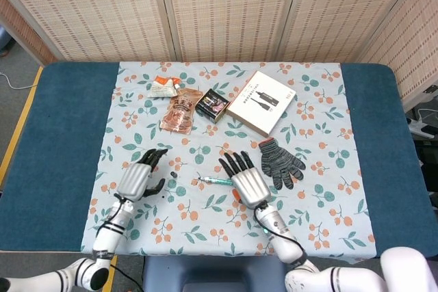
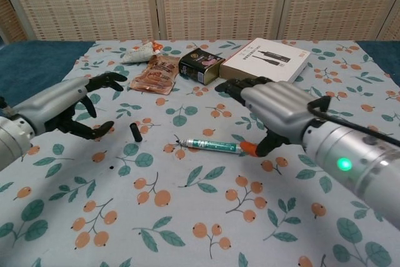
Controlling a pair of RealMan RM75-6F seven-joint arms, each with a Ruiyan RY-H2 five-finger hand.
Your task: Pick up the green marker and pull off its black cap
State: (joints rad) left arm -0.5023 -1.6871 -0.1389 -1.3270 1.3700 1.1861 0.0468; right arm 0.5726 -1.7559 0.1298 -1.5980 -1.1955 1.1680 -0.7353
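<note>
Green marker [image 2: 212,146], uncapped, light, rigid and apt to roll, lies on the counter [image 2: 187,217] just below the right hand [image 2: 275,107], best gripped mid-barrel; black cap [image 2: 135,132] lies beside the left hand [image 2: 69,107]; both hands spread, holding nothing.

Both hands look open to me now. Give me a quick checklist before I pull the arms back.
1. Black cap off the marker: ok, it lies apart on the cloth.
2. Green marker resting on the table, tip bare: ok.
3. Left hand holds nothing, fingers spread: ok.
4. Right hand free of the marker: cannot tell, the orange thumb tip sits near its end.
5. Retreat path clear of the grey glove: ok, it lies beside the right hand.
</note>
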